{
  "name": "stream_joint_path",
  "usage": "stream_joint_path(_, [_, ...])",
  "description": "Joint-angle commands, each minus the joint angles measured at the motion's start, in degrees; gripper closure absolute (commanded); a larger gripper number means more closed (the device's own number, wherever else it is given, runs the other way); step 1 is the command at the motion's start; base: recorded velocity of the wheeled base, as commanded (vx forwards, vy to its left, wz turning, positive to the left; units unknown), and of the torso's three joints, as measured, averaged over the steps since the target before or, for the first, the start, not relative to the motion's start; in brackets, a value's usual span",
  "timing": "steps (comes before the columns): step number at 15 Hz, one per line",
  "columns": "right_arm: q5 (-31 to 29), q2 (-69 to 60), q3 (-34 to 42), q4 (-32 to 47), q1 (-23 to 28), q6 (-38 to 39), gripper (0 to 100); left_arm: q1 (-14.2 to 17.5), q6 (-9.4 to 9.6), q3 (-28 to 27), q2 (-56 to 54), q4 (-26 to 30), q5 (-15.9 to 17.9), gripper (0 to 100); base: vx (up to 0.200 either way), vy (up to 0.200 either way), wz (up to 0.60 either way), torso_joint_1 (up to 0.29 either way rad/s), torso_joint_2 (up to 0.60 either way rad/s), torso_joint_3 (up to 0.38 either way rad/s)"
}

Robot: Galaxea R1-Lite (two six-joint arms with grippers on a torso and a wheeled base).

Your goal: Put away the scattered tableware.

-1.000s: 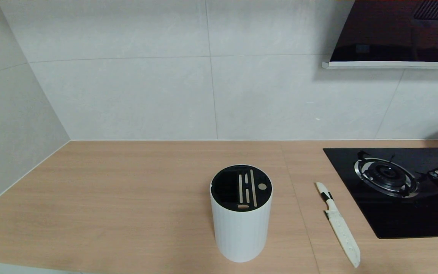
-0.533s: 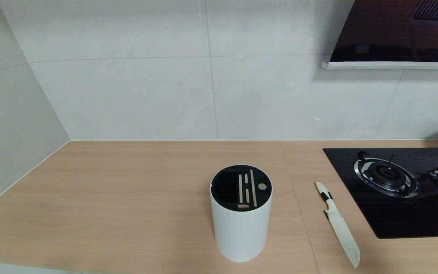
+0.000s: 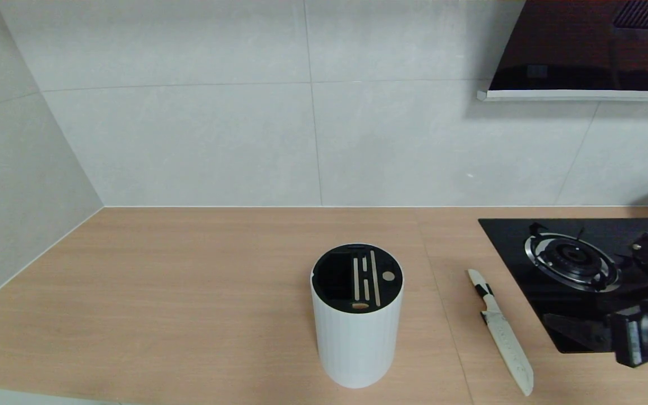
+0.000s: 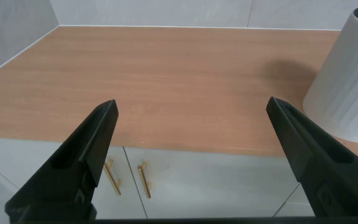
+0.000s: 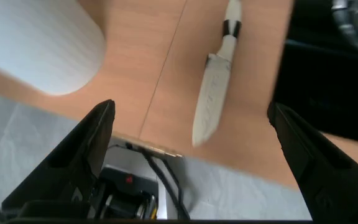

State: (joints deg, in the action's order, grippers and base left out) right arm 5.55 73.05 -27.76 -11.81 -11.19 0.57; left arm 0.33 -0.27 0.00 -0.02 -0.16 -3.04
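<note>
Two claws are in sight, and both stand with their fingers wide apart, holding nothing. The right gripper (image 5: 190,106) hangs above the counter's (image 3: 189,292) front edge, with the knife (image 3: 499,329) ahead of the gap between its fingers and not touched by either one. In the head view this claw sits over the front left corner of the black hob (image 3: 583,337), near the knife's blade. The left gripper (image 4: 191,102) is lower, out in front of the counter's front edge, facing the cabinet doors (image 4: 185,186) and their brass handles (image 4: 145,180).

The knife lies flat on the counter between the white knife holder (image 3: 356,332) and the hob, apart from both. Its white handle with a black band points toward the back wall, and its pale blade tip reaches almost to the front edge. The holder stands upright near the middle of the front edge. Its black top shows narrow slots beside a larger open compartment, and nothing is in them. A range hood (image 3: 588,50) hangs on the tiled wall above the hob.
</note>
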Motion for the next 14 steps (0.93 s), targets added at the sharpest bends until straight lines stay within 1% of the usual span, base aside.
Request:
stream_joint_path(1, [-2.03, 21.70, -2.74, -9.11, -1.29, -0.05, 0, 0.02, 0.00, 0.00, 0.02, -0.02, -0.04, 0, 0.000, 0.000, 0.00, 0.000, 0.00, 0.000])
stream_joint_path(2, [-3.00, 23.72, -2.83, -10.95, -1.29, -0.13, 0, 0.02, 0.00, 0.00, 0.02, -0.02, -0.04, 0, 0.000, 0.000, 0.00, 0.000, 0.00, 0.000])
stream_joint_path(4, [-6.95, 32.25, -2.56, -19.30, -1.29, -0.31, 0, 0.02, -0.08, 0.00, 0.02, -0.02, -0.04, 0, 0.000, 0.000, 0.00, 0.000, 0.00, 0.000])
stream_joint_path(5, [-7.39, 33.92, -2.56, -20.62, -1.29, -0.31, 0, 0.02, -0.08, 0.00, 0.02, -0.02, -0.04, 0, 0.000, 0.000, 0.00, 0.000, 0.00, 0.000])
stream_joint_path(8, [-9.06, 43.23, -2.48, -29.32, -1.20, -0.31, 0, 0.02, -0.08, 0.00, 0.02, -0.02, -0.04, 0, 0.000, 0.000, 0.00, 0.000, 0.00, 0.000])
stream_joint_path(10, [-10.12, 45.78, -2.39, -32.22, -1.20, -0.22, 0, 0.02, -0.08, 0.00, 0.02, -0.02, -0.04, 0, 0.000, 0.000, 0.00, 0.000, 0.00, 0.000])
stream_joint_path(11, [-12.31, 47.89, -2.48, -34.33, -1.29, -0.13, 0, 0.02, -0.08, 0.00, 0.02, -0.02, -0.04, 0, 0.000, 0.000, 0.00, 0.000, 0.00, 0.000])
stream_joint_path(13, [-12.84, 49.03, -2.56, -35.74, -1.29, -0.13, 0, 0.02, -0.08, 0.00, 0.02, -0.02, -0.04, 0, 0.000, 0.000, 0.00, 0.000, 0.00, 0.000])
stream_joint_path(14, [-13.11, 51.14, -2.65, -39.60, -1.20, 0.04, 0, 0.02, -0.08, 0.00, 0.02, -0.02, -0.04, 0, 0.000, 0.000, 0.00, 0.000, 0.00, 0.000])
